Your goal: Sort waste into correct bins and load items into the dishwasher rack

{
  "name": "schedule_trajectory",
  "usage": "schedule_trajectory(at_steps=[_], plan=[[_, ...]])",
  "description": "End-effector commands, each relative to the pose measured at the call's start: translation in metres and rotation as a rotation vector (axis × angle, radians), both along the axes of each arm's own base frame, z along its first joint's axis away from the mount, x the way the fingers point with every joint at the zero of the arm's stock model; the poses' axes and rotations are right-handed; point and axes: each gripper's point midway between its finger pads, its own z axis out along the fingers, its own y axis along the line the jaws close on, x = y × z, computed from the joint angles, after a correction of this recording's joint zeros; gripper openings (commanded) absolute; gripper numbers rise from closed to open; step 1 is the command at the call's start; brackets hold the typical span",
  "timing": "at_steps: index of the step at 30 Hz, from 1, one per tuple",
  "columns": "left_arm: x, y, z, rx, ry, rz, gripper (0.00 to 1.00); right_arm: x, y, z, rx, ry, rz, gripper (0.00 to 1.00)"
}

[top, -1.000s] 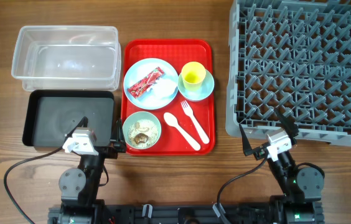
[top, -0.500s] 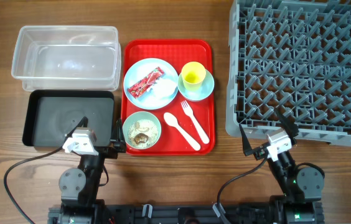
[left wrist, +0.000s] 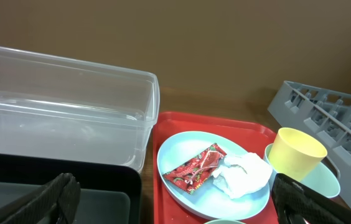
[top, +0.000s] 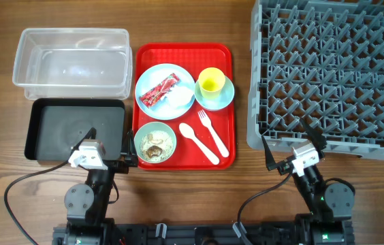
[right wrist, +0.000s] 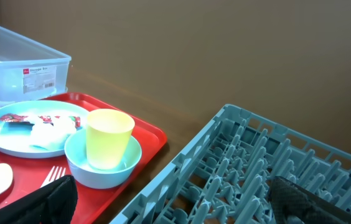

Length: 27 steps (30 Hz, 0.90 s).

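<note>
Left fingers [left wrist: 57, 199] and right fingers [right wrist: 45, 199] gape wide apart at the 6 o'clock edge of the desk [top: 246, 190]. The wrapper [left wrist: 195, 168] touches the tissue [left wrist: 244, 174] on the plate [left wrist: 182, 146], at 11 o'clock on the tray [top: 222, 54]. A broad pinch could lift both together, mis-sorting one.

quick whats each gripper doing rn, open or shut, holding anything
left gripper: open, jaws spread wide, holding nothing
right gripper: open, jaws spread wide, holding nothing

Tub [top: 73, 68] behind shallow bin [top: 62, 129], serving tray [top: 178, 51] right of both, rack [top: 335, 68] far right
</note>
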Motion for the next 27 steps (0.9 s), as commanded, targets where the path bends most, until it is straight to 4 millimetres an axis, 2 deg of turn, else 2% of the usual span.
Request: schedule_trajectory(at_steps=[1,11,15,21,24,27], plan=[[0.000,0.001,-0.001,0.015,-0.002,-0.001,1.00,0.000,-0.001,0.002,-0.008,-0.015,-0.003,1.00],[-0.001,-0.006,-0.001,0.011,-0.002,-0.042,1.00,0.000,-0.001,0.003,-0.010,-0.018,-0.004,1.00],[-0.003,-0.017,0.001,0.006,-0.009,-0.105,1.00,0.000,-0.001,0.003,-0.079,-0.045,-0.005,1.00],[-0.004,-0.022,0.002,0.001,-0.015,-0.134,1.00,-0.002,0.003,0.005,-0.123,-0.072,0.020,1.00],[-0.006,-0.029,0.010,-0.001,-0.048,-0.179,1.00,-0.012,0.023,0.009,-0.124,-0.101,0.148,1.00],[-0.007,-0.031,0.036,-0.009,-0.151,-0.190,1.00,-0.021,0.036,0.013,-0.052,-0.076,0.241,1.00]])
